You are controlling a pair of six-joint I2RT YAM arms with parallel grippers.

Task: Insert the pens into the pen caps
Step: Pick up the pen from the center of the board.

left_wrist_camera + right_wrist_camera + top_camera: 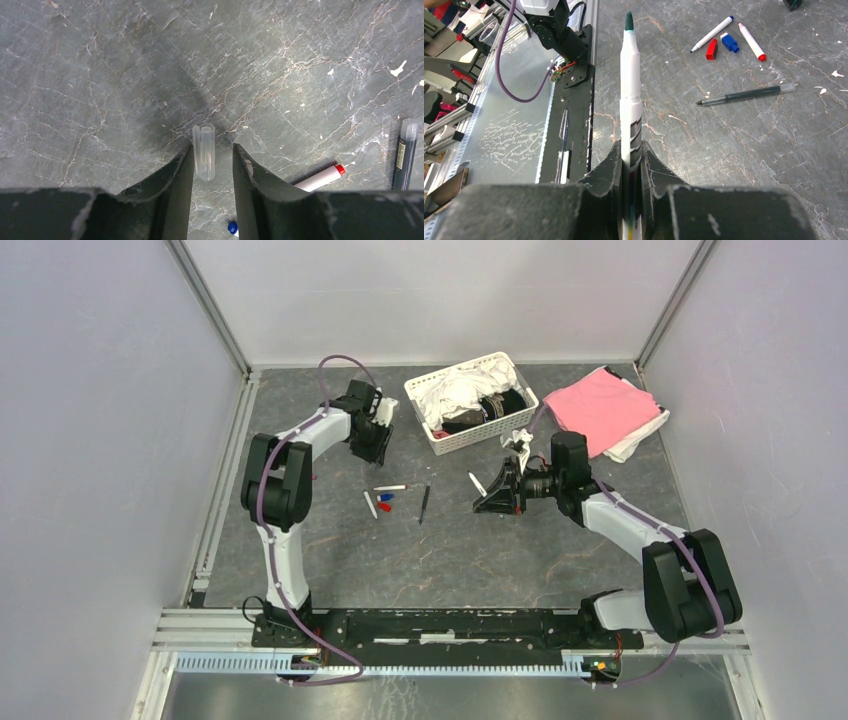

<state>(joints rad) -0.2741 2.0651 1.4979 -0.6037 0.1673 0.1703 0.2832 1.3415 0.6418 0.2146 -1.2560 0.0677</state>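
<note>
A clear pen cap (204,152) sits between the fingers of my left gripper (212,145), which is open. The cap rests against the left finger, with a gap to the right one. That gripper (373,448) points down left of the table's centre. My right gripper (631,142) is shut on a white pen (630,75) whose green tip sticks out forward. It hovers mid-table (497,495). On the table between the arms lie two white pens (390,487) (370,504), a blue cap (387,497), a red cap (384,506) and a dark pen (424,504).
A white basket (430,440) of clothes stands at the back centre. A pink cloth (605,408) lies at the back right. Grey walls close in both sides, and a metal rail runs along the near edge.
</note>
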